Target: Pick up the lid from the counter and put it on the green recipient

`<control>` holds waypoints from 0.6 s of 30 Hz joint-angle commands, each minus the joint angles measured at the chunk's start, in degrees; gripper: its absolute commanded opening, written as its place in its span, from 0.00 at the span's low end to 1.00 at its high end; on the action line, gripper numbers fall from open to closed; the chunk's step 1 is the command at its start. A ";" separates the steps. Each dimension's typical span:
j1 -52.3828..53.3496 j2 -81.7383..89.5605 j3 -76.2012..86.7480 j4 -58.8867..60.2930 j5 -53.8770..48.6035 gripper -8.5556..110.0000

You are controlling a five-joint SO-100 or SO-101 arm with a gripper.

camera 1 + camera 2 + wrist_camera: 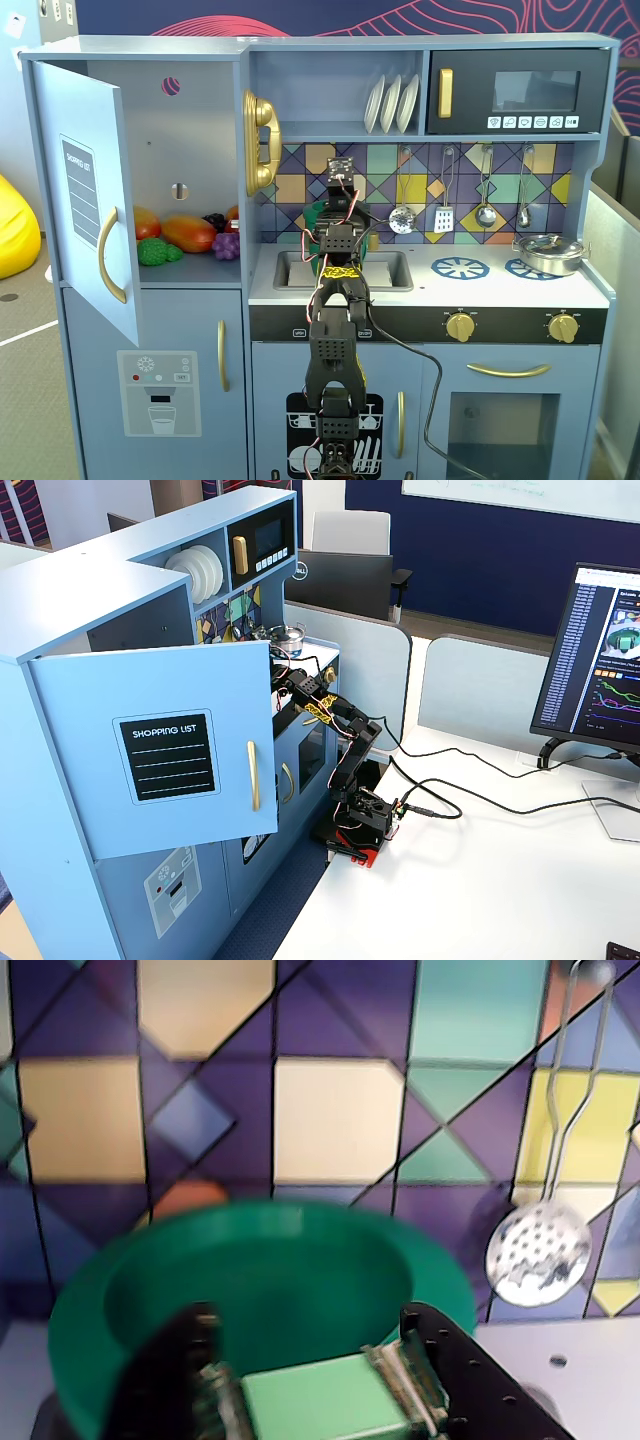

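In the wrist view my gripper is shut on the light-green tab handle of the lid, a round dark-green disc, blurred, held in front of the tiled backsplash. In a fixed view the gripper is above the back of the white counter, behind the sink. A bit of green shows left of the gripper; I cannot tell whether it is the lid or the green recipient. The pot is clearly visible on the right of the counter. The arm reaches in to the right of the open door.
A silver metal pot sits on the right burner ring. Utensils hang on the backsplash; a slotted spoon is close on the right. The cupboard door stands open on the left, toy fruit inside.
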 commanded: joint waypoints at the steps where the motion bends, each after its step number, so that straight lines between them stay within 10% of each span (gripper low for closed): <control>1: 0.79 1.05 -5.98 -2.64 1.14 0.31; 18: 1.49 39.73 12.57 29.27 2.20 0.32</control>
